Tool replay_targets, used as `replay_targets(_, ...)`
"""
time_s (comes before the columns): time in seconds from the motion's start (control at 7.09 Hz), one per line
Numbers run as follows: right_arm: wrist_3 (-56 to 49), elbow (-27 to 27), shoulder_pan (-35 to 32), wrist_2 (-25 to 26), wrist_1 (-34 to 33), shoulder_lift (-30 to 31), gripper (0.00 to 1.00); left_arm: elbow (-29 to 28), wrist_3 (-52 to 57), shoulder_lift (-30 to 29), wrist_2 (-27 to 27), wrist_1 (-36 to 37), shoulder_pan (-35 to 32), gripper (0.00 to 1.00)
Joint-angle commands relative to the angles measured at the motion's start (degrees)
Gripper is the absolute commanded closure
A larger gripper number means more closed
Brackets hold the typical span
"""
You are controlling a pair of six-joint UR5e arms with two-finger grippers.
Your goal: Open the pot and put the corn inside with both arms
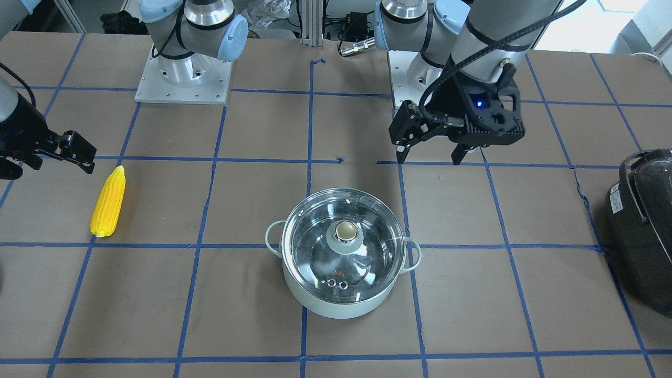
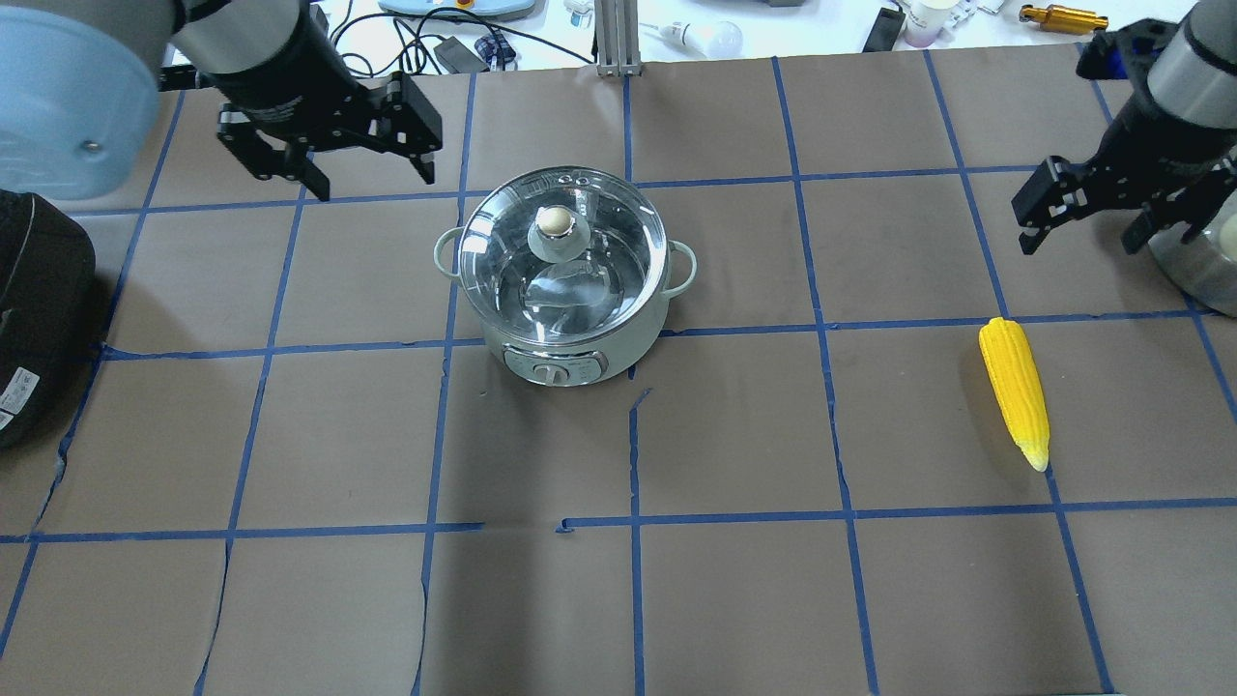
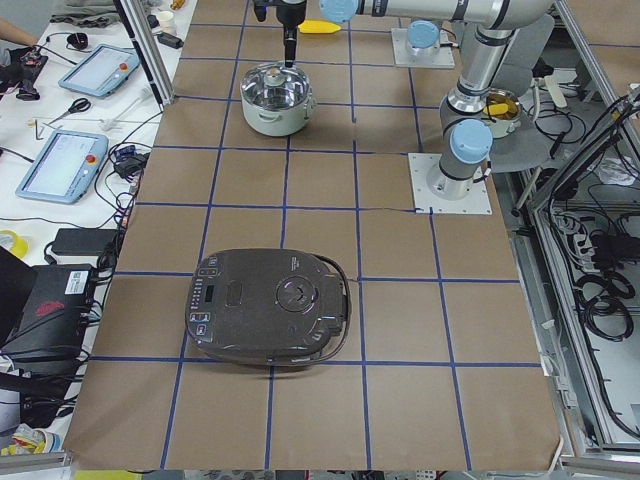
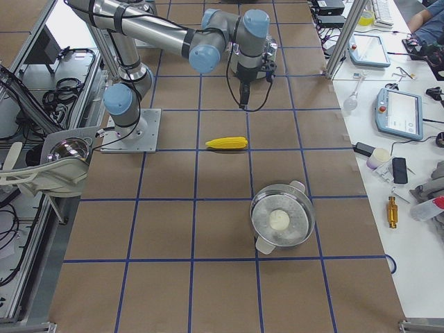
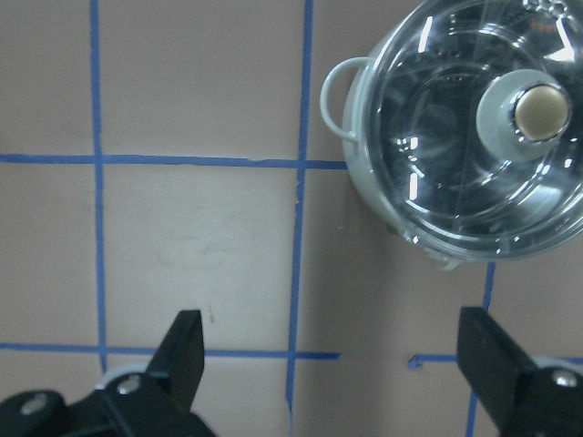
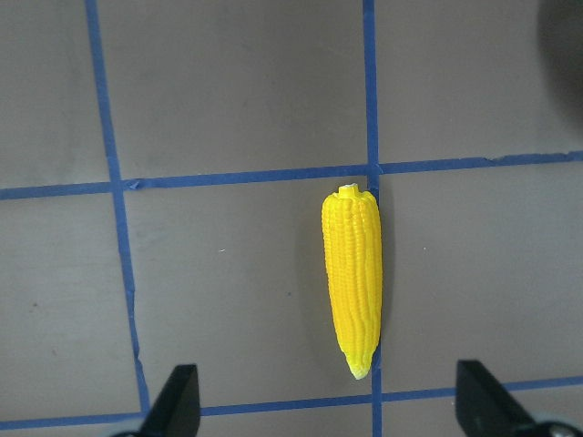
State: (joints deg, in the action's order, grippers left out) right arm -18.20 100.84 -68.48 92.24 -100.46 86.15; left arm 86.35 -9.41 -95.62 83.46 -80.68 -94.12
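Note:
The pale mint pot (image 2: 565, 333) stands mid-table with its glass lid (image 2: 599, 275) on and the beige knob (image 2: 554, 221) upright. It also shows in the front view (image 1: 336, 302) and the left wrist view (image 5: 364, 177). My left gripper (image 2: 372, 184) hovers open and empty beside the pot, on its left and slightly nearer my base; in the front view (image 1: 429, 158) it is behind the pot. The yellow corn (image 2: 1015, 391) lies flat on the table's right side. My right gripper (image 2: 1078, 244) is open and empty, above and beyond the corn (image 6: 352, 278).
A big black appliance (image 2: 29, 309) sits at the table's left edge, also seen in the front view (image 1: 643, 231). A steel bowl (image 2: 1198, 266) stands at the right edge behind my right gripper. Brown paper with blue tape grid covers the table (image 2: 734, 580).

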Motion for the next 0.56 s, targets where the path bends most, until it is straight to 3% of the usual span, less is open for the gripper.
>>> replay_targets(0.0, -4.0, 11.0, 3.9, 0.0, -13.6, -3.0, 0.00, -0.1, -6.2, -7.4, -1.4, 8.8, -5.0, 0.02)
replay_targets(0.14, -3.7, 15.0, 3.8, 0.0, -17.8, -3.2, 0.00, -0.2, -6.9, -9.8, -1.3, 10.3, -5.8, 0.02)
replay_targets(0.42, -4.0, 17.4, 3.5, 0.0, -21.2, -6.3, 0.00, 0.1, -8.3, -13.7, 0.5, 14.0, -8.0, 0.01)
